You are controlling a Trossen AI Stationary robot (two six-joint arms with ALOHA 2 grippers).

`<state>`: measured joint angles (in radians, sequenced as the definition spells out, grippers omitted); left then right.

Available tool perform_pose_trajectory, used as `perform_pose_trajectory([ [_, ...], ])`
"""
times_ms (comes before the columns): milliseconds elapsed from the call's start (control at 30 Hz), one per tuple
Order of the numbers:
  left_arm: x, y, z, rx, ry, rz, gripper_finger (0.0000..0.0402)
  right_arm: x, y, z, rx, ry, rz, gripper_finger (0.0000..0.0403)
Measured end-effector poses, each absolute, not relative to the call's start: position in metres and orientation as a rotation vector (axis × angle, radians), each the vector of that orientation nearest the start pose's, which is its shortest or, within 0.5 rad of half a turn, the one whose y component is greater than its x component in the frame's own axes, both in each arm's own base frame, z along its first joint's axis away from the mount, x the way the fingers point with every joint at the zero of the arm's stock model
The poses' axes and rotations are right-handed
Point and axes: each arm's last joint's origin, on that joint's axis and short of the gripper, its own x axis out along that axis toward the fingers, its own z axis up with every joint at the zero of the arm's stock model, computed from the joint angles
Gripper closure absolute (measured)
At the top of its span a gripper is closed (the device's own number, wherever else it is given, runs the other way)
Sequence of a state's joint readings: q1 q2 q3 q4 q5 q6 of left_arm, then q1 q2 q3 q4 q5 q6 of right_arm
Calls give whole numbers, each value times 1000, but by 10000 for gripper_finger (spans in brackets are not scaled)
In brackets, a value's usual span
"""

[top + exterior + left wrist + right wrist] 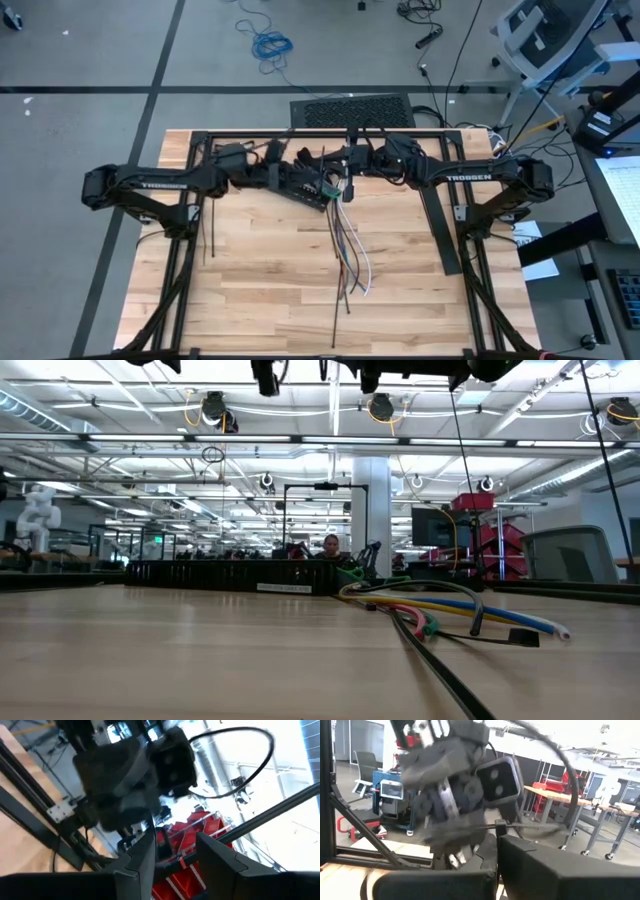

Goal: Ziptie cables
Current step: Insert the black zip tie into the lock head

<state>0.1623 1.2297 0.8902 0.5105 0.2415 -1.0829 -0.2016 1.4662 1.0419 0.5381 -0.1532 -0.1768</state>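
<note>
We've got both claws up near the tabletop's (250, 290) far edge, facing each other: the right claw (347, 188) is pinched shut on a ziptie (530, 826), probably to thread it. The left claw (322, 186) sits partly open; the cables (350, 255) lie just below them.

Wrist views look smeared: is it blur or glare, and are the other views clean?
Left wrist view: the other arm's tool is motion-blurred, windows blown out. Right wrist view: blurred too. High view: cables sharp, evenly lit. Low view: cables sharp.
</note>
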Motion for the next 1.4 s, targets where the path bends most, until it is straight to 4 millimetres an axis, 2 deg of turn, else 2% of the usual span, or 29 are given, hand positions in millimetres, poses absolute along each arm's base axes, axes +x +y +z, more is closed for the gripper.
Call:
perform_pose_trajectory([
  [467, 250, 45, 344, -841, -6, 0, 264, 330, -63, 330, -155, -103, -44, 403],
  [567, 242, 52, 349, -824, -41, 56, 264, 331, -59, 326, -93, -68, 3, 403],
  [800, 236, 62, 360, -803, -155, 53, 264, 334, -39, 323, 24, -34, 107, 403],
  [1067, 254, 52, 349, -987, -61, -96, 264, 335, -26, 328, 53, -83, 142, 403],
  [1267, 269, 49, 345, -1064, -99, -156, 264, 336, -22, 327, 55, -75, 156, 403],
  [1400, 271, 48, 347, -1109, -123, -182, 264, 336, -21, 326, 54, -73, 158, 403],
])
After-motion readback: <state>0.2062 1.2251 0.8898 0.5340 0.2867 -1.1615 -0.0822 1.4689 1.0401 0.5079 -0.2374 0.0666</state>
